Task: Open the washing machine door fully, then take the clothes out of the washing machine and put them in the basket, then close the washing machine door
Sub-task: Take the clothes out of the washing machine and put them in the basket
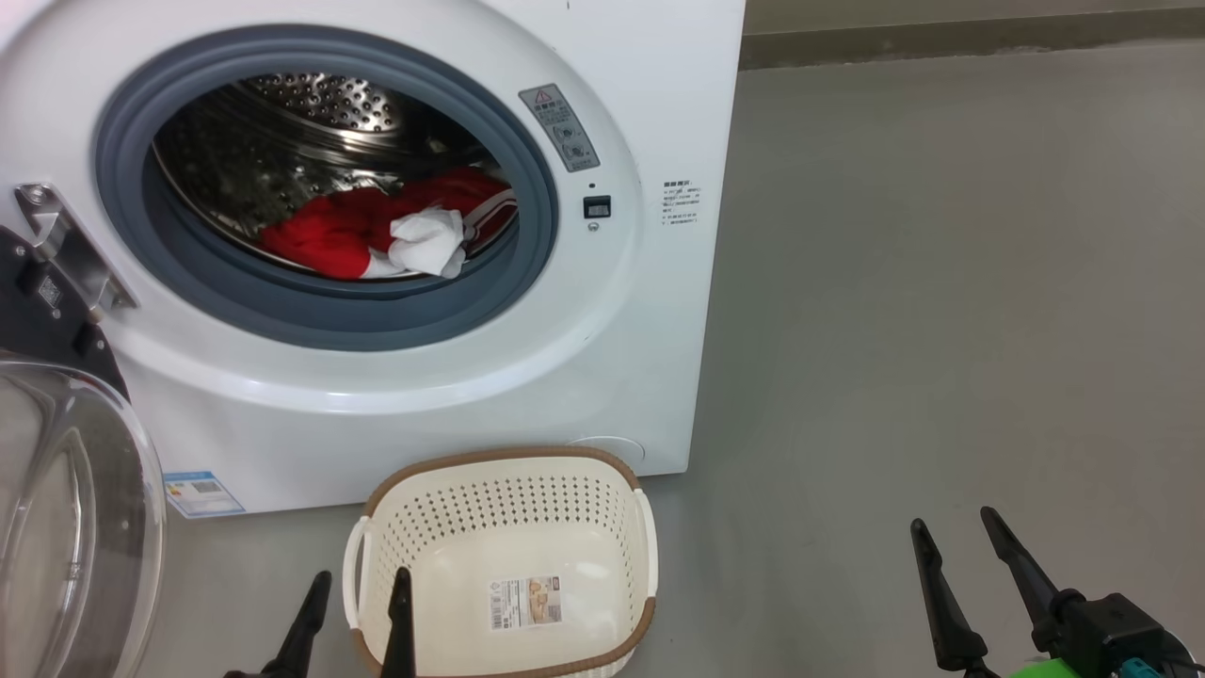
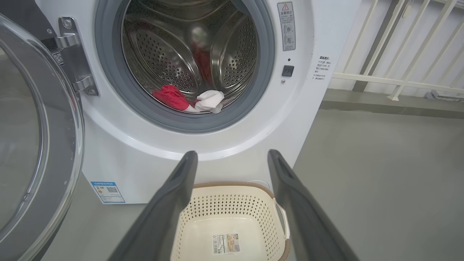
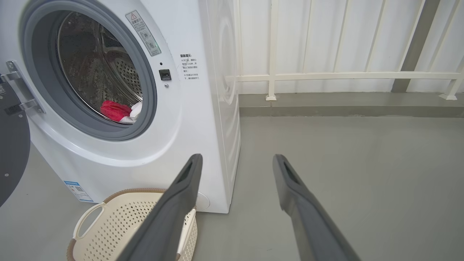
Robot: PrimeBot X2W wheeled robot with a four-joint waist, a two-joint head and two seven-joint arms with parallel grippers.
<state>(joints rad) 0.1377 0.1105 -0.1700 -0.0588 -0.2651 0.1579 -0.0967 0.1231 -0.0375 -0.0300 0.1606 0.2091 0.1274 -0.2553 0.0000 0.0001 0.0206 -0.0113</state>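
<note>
a: washing machine door [image 1: 66, 527]?
b: stood fully open at lower left, clearing the drum mouth [image 1: 320, 160].
a: clothes [image 1: 358, 231]?
b: lay inside the washing machine [image 1: 602, 377], upper left, above the bare basket [image 1: 508, 499] at bottom centre.
a: left gripper [image 1: 363, 573], right gripper [image 1: 951, 518]?
b: hung at the bottom edge, jaws wide, empty.

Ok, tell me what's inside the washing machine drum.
Red clothes with a white cloth on top lie low at the front of the drum. Whatever lies beneath them is covered.
</note>
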